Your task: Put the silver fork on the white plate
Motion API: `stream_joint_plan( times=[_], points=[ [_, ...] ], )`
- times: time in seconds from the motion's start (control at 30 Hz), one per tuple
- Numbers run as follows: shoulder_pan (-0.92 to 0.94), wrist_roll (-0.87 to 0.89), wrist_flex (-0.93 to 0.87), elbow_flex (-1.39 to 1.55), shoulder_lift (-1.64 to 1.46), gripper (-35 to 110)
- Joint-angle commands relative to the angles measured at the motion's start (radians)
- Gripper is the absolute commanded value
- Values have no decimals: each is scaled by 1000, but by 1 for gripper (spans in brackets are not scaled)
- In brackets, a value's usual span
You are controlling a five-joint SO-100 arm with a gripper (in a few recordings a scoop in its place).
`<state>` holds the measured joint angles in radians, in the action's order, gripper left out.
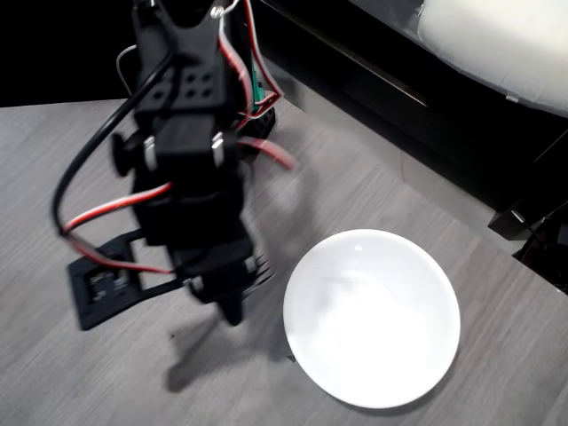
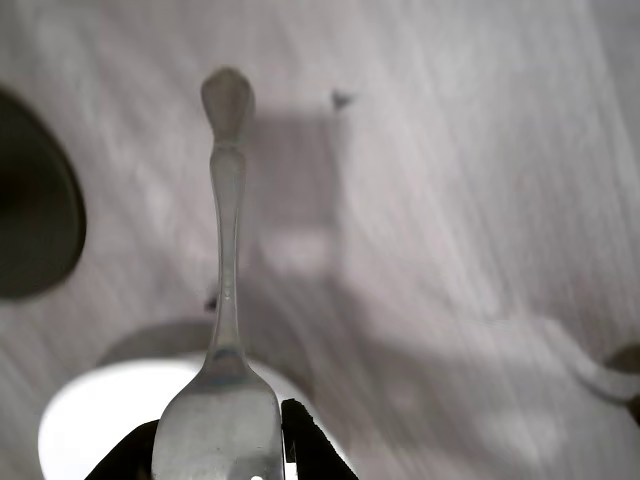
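My black gripper (image 1: 232,288) hangs above the grey table just left of the white plate (image 1: 371,317), shut on the silver fork. In the overhead view only the fork's tines (image 1: 263,264) poke out to the right of the jaws. In the wrist view the fork (image 2: 224,300) is held at its head between the two black fingers (image 2: 305,440), with its slim handle and ornate tip pointing away over the table. The plate's edge (image 2: 90,420) shows beneath the fork's head. The fork is lifted off the table.
A small black flat part (image 1: 102,284) is fixed to the left side of the arm. A dark round object (image 2: 30,210) sits at the wrist view's left edge. Dark furniture borders the table's upper right (image 1: 426,115).
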<state>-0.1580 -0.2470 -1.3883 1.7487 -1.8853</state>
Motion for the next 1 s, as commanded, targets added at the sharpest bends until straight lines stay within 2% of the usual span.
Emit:
stream_joint_plan(
  times=[0.0, 0.33, 0.73, 0.8, 0.97],
  points=[
    [-67, 35, -12, -35, -58, 1],
    [-241, 117, 15, -35, -34, 0],
    [-299, 161, 173, -48, 245, 1],
    [-299, 161, 170, -72, 235, 8],
    [-281, 161, 117, -155, 225, 10]
  ],
)
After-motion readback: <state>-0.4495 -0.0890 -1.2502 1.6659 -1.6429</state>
